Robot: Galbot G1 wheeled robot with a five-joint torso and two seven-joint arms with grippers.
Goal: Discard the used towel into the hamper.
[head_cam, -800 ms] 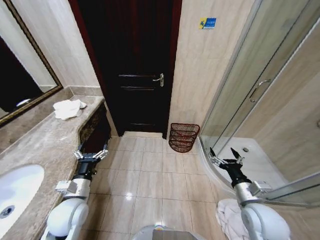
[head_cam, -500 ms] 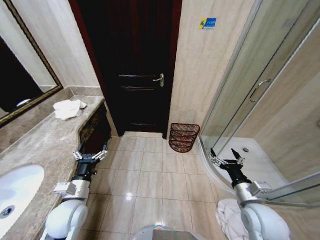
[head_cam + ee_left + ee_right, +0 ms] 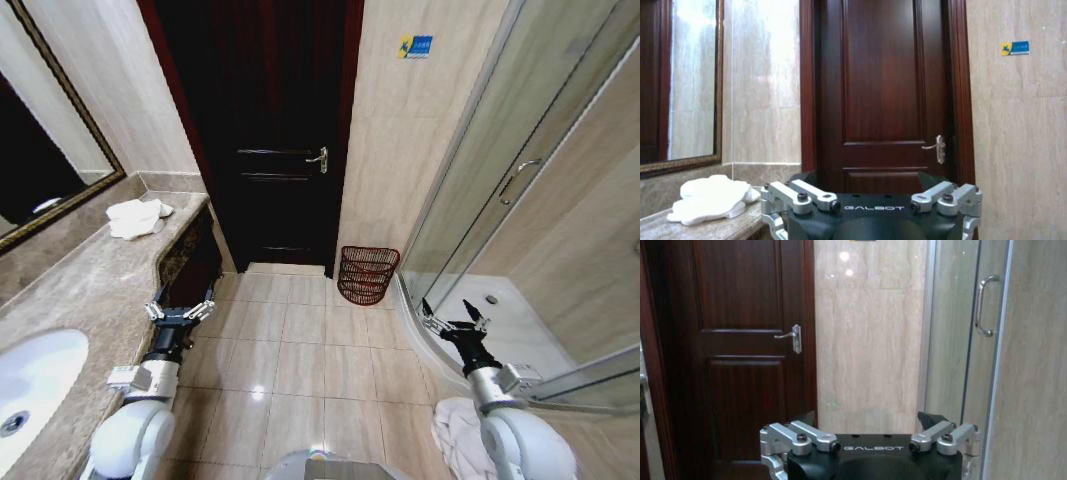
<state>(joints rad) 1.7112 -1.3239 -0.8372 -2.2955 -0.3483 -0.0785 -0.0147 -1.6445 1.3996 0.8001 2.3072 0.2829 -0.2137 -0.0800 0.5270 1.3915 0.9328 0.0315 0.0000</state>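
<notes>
- Towel [image 3: 137,217]: white, crumpled, lying on the far end of the marble table [image 3: 90,285], just below the mirror [image 3: 40,150]; nothing touching it. My left wrist view has it too [image 3: 710,205], at the table edge beside the mirror frame.
- Hamper [image 3: 368,274]: dark reddish-brown wire basket on the floor tiles [image 3: 300,350], against the wall between the dark door [image 3: 270,130] and the glass shower enclosure [image 3: 520,190]; tilted a bit toward the shower. Well apart from the towel.
- My left gripper [image 3: 180,307]: low by the table front, fingers spread, holding nothing; well apart from the towel.
- My right gripper [image 3: 452,315]: in front of the shower glass, fingers spread, empty; near the hamper but not over it.
- Right wrist view: door handle [image 3: 794,338] and shower door handle [image 3: 983,305], beige wall between.
- Left wrist view: blue-yellow wall sticker [image 3: 1015,48] right of the door.
- Head view: sink basin [image 3: 30,385] at the table's near end; white cloth [image 3: 458,435] on the floor by my right arm.
</notes>
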